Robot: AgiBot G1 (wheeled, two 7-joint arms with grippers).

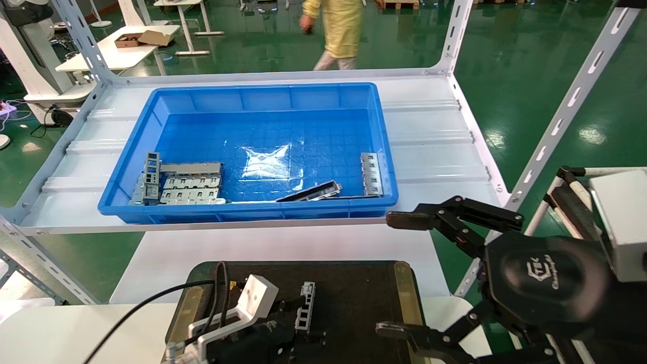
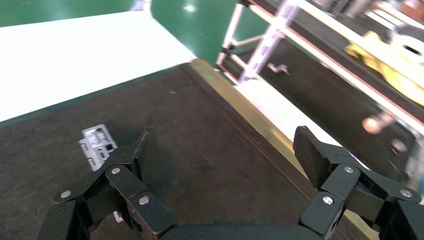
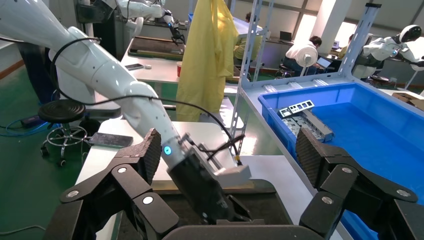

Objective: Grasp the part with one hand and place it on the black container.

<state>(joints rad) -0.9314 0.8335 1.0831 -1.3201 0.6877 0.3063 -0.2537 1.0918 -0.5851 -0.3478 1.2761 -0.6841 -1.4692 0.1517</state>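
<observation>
The part, a slim silver bar with square openings, lies on the black container, a flat dark tray with brass strips. My left gripper hovers low over the tray, open and empty. In the left wrist view the part lies just outside one finger, not between the jaws, on the tray. My right gripper is open and empty, raised by the tray's right edge. Its wrist view looks across at my left gripper above the tray.
A deep blue bin stands on the white shelf behind the tray. It holds several silver plates, one part at its right and a dark strip. White shelf posts rise at the right. A person walks beyond.
</observation>
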